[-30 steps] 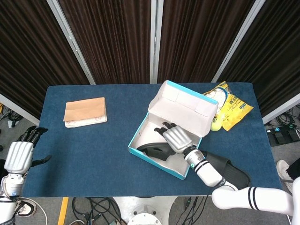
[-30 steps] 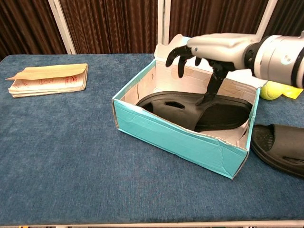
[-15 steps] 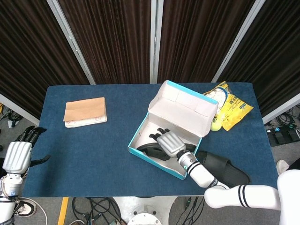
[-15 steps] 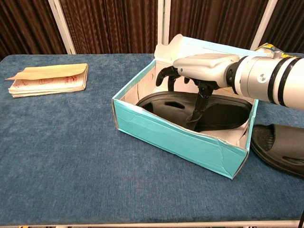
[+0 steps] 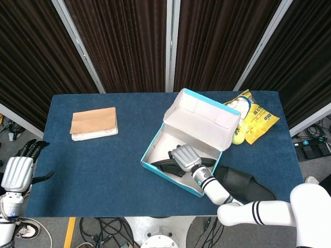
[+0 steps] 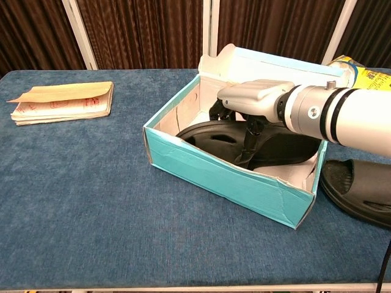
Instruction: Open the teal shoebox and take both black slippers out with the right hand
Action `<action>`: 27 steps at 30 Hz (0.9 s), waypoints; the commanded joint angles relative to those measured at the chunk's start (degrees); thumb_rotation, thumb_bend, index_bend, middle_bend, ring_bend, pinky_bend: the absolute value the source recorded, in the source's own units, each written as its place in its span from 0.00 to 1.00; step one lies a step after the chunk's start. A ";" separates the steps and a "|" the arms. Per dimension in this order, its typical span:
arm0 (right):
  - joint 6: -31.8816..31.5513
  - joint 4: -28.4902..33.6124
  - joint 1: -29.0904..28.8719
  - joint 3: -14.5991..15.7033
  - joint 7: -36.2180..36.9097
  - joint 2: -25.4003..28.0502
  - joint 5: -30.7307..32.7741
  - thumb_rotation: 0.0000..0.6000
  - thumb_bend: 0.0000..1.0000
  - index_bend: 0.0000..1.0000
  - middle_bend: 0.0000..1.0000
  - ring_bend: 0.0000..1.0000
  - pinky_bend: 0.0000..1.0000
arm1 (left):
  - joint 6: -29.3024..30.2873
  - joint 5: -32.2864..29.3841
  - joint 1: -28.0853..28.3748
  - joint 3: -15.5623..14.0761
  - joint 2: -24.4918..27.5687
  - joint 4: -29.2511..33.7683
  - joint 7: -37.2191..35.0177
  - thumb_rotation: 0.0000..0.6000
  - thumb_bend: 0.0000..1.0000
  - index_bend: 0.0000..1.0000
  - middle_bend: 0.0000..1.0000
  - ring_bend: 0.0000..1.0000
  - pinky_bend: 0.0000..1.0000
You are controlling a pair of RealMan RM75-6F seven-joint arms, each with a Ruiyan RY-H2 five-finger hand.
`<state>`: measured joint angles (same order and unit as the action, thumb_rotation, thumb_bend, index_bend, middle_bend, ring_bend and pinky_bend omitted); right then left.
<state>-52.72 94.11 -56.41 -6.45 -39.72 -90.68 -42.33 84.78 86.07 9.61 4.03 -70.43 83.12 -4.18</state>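
Lying black slipper [image 6: 227, 135] in open shoebox [image 6: 214, 171]

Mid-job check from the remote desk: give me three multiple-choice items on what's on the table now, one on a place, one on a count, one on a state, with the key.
1. Where is the slipper that is already out of the shoebox?
A. On the table at the box's right end
B. On top of the notebook
C. Under the snack bag

2. How many black slippers are in view?
A. One
B. Two
C. Three

3. What state is the shoebox in?
A. Lid closed
B. Lid open, standing up at the back
C. Tipped on its side

Key:
1 A: the outer slipper lies on the blue table beside the teal shoebox.
2 B: that one, plus the slipper in the box under the right hand.
3 B: the head view shows the lid raised behind the open box.
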 commanded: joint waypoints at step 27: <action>-7.58 1.47 -1.73 -9.27 3.87 1.65 -13.86 1.00 0.37 0.74 0.65 0.54 0.73 | 0.19 0.73 0.12 0.05 0.71 0.16 -0.70 1.00 0.07 0.21 0.20 0.11 0.33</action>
<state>-60.95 96.12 -57.34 -15.00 -35.32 -88.79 -56.45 84.94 86.76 9.73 4.12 -69.75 83.33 -4.83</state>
